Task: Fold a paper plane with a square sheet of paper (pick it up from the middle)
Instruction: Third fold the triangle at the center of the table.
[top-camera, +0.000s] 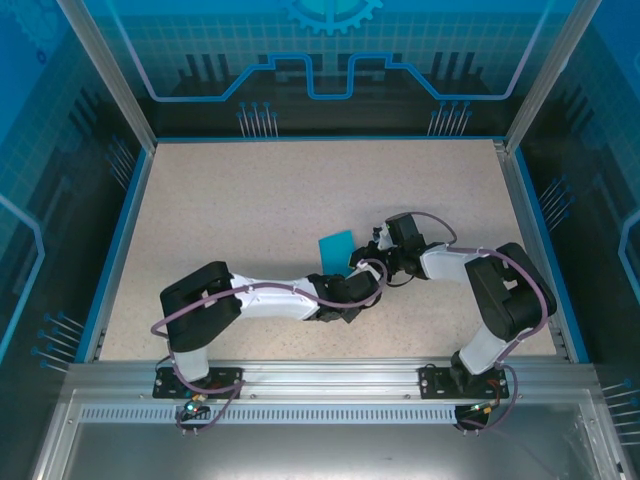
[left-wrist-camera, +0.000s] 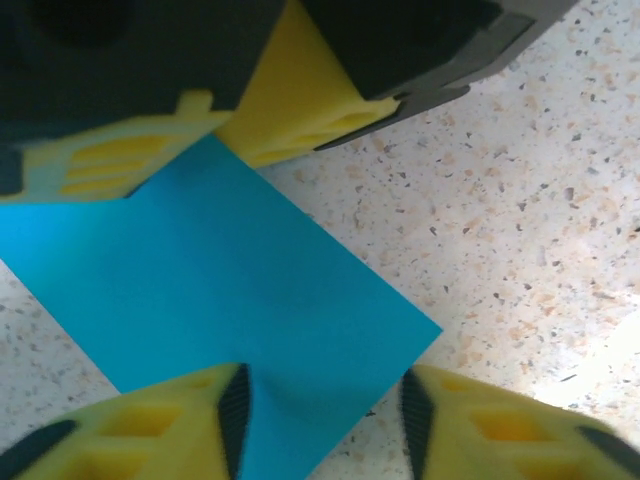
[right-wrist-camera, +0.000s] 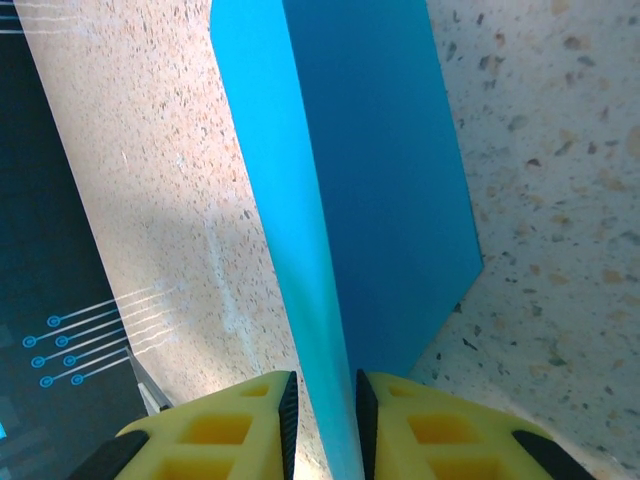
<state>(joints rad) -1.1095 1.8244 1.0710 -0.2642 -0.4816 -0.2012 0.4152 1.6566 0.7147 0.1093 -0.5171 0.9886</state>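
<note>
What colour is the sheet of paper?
The sheet of paper is plain teal-blue, unmarked; clearest in the left wrist view.

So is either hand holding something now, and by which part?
The right hand pinches the square sheet of paper by one edge. The left hand stands open over it, holding nothing.

The square sheet of paper (right-wrist-camera: 370, 180) is cut off by the right wrist view's top edge; its near end is hidden between the fingers of the right hand (right-wrist-camera: 322, 415).
</note>
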